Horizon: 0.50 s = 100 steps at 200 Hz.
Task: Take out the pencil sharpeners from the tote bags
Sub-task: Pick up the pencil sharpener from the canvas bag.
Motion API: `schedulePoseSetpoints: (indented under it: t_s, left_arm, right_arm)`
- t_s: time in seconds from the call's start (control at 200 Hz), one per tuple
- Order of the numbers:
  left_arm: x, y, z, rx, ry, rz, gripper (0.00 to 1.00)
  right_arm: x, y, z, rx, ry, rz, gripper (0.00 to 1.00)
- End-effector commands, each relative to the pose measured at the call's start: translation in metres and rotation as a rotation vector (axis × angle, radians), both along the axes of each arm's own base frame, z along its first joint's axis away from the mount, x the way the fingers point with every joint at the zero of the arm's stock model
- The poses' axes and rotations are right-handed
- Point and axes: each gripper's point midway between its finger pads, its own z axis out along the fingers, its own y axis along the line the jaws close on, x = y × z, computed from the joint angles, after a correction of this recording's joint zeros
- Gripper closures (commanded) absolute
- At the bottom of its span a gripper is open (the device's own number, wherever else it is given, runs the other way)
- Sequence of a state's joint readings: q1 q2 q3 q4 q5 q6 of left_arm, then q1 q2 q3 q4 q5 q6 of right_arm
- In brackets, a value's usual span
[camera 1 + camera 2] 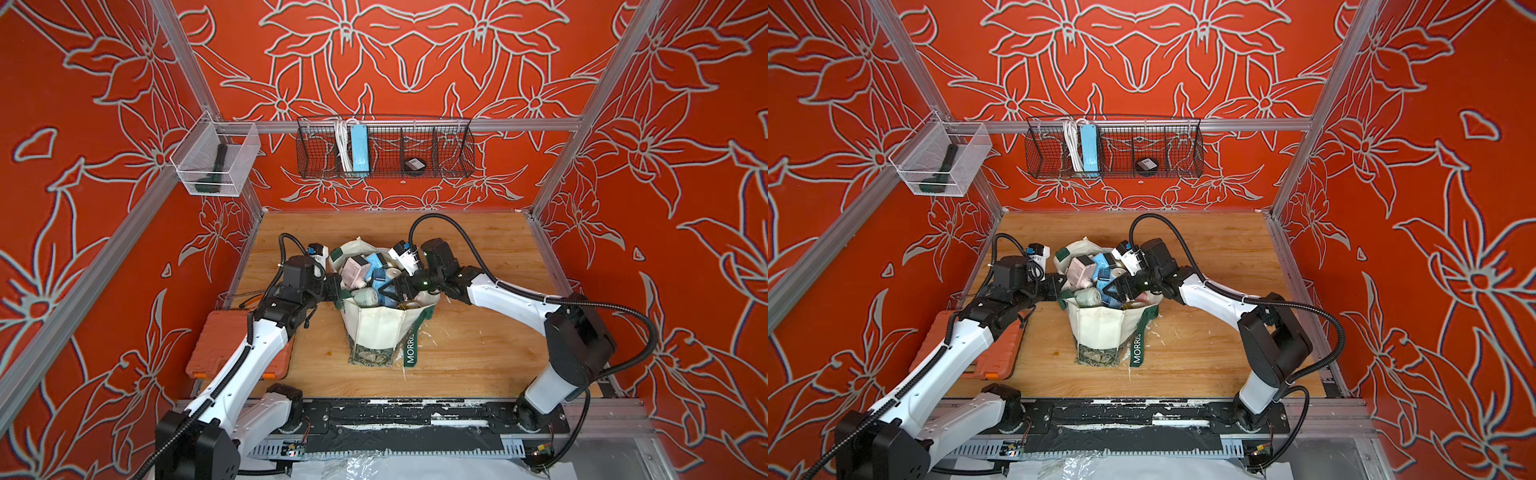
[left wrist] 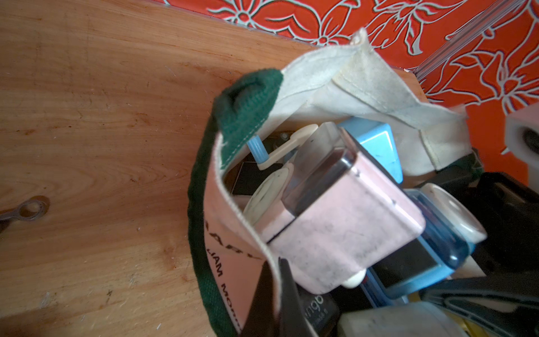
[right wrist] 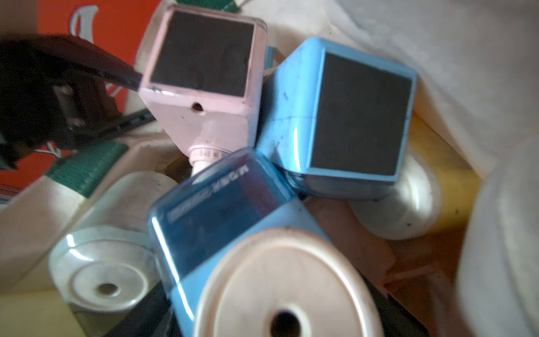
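Left wrist view alone shows left gripper [image 2: 275,272] pinching tote bag [image 2: 320,76]

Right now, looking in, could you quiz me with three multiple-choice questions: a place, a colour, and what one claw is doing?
1. Where is the blue power strip? A on the floor; B in the wire basket on the back wall; C in a drawer.
2. What colour are the handles of the bag? A red; B yellow; C dark green.
3. What is the left gripper doing? A open, holding nothing; B shut on the bag's rim; C out of sight.
Answers: B, it stands inside the basket; C, the straps are dark green; B, its fingers pinch the canvas.
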<state>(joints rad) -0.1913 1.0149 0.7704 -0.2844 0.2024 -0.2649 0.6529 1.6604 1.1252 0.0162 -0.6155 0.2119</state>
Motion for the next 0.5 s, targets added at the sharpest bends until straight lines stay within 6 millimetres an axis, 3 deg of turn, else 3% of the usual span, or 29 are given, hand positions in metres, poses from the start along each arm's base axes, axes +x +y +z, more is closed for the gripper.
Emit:
schedulePoseSetpoints:
  t_s: [0.0,0.085,0.205,0.43,0.495]
  left_arm:
    - [-0.009,-0.01,-0.012,-0.008,0.052,-0.046,1.0]
    - [-0.009,-0.011,-0.012,-0.008,0.051,-0.048,1.0]
    - [-0.009,-0.012,-0.012,-0.009,0.052,-0.051,1.0]
    - [-0.009,-0.011,-0.013,-0.007,0.052,-0.05,1.0]
    - [-0.009,-0.012,-0.013,-0.006,0.053,-0.05,1.0]
  right_arm:
    - [0.006,0.006,0.021,0.08,-0.04,-0.014,0.32]
    - [0.0,-0.001,0.036,0.104,-0.056,-0.033,0.4]
    - [-0.009,-0.008,0.051,0.131,-0.085,-0.038,0.41]
    - [-0.009,-0.003,0.048,0.157,-0.036,-0.03,0.36]
    - [-0.007,-0.001,0.046,0.157,-0.023,-0.032,0.39]
